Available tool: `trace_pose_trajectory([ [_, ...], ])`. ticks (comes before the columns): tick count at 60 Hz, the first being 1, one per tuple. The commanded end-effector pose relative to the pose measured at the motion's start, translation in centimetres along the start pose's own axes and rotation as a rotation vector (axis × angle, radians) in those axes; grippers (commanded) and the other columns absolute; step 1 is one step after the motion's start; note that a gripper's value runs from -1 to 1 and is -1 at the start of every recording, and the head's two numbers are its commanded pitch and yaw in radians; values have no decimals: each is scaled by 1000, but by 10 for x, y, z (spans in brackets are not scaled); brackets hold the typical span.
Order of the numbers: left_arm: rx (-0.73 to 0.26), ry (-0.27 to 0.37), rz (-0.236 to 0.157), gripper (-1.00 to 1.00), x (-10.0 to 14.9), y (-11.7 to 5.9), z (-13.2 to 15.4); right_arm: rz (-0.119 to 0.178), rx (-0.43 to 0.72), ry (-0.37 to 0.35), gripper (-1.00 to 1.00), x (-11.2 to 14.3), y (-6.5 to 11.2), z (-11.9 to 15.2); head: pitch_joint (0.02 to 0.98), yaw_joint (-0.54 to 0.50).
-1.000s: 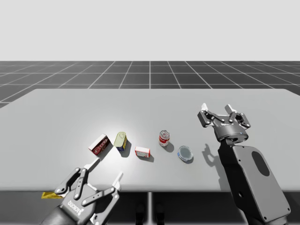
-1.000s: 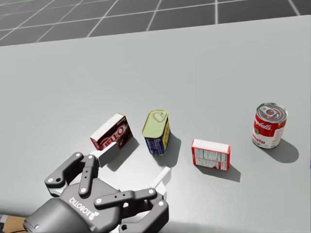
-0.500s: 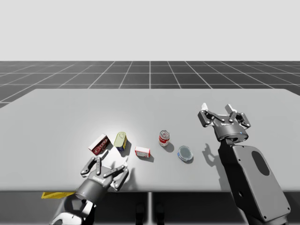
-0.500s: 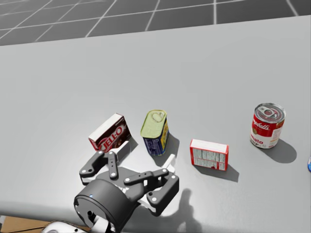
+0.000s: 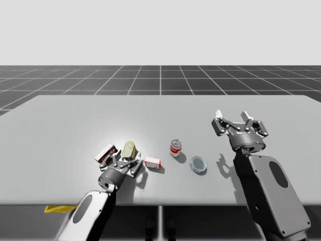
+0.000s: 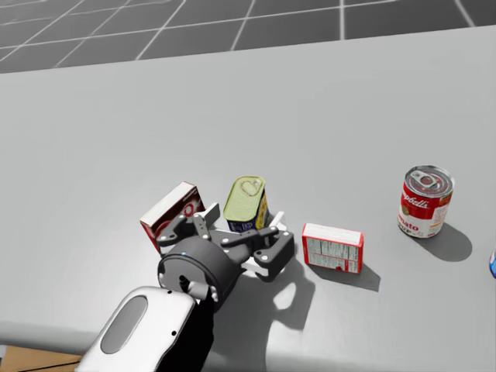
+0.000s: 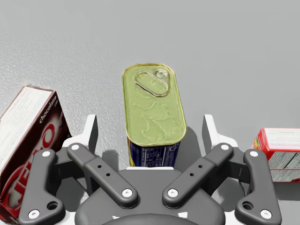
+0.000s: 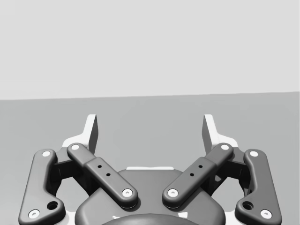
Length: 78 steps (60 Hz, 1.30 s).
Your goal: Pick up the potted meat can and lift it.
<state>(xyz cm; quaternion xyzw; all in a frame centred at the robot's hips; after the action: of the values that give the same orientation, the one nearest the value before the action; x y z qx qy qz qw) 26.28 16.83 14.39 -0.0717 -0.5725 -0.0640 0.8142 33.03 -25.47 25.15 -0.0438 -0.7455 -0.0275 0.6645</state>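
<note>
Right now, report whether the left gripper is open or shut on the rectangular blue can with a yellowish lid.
Open. On the left gripper, white fingers flank the rectangular blue can, a gap showing at each.

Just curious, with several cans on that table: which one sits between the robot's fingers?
The oblong blue can with a yellow-green lid, inside the open left gripper; the round red can stands well apart.

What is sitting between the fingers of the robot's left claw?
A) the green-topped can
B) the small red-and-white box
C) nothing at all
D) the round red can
A: in the left wrist view the green-topped can stands between the left gripper's open fingers, with a gap on each side.
</note>
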Motion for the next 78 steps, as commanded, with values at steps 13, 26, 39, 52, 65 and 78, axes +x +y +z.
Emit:
trace_pose_trajectory([
  [13,-10,45,-1,1000,-14,-4,-7,2,1,-4,-1000,0,0,0,778,247],
  [26,-19,39,-22,1000,-17,-7,-3,7,-3,-2,-1000,-1,0,0,687,254],
  [39,-40,48,-25,1000,-18,-8,-2,10,-7,0,-1000,-2,0,0,499,269],
  [52,-61,28,-32,1000,-10,-9,1,-2,-4,5,-1000,-2,-1,0,444,263],
  [65,-82,-73,-72,1000,41,-4,22,-9,-1,9,-1000,-2,-2,-1,436,265],
  [78,-71,-175,-136,1000,93,10,31,-26,10,12,-1000,-3,-4,-1,437,269],
])
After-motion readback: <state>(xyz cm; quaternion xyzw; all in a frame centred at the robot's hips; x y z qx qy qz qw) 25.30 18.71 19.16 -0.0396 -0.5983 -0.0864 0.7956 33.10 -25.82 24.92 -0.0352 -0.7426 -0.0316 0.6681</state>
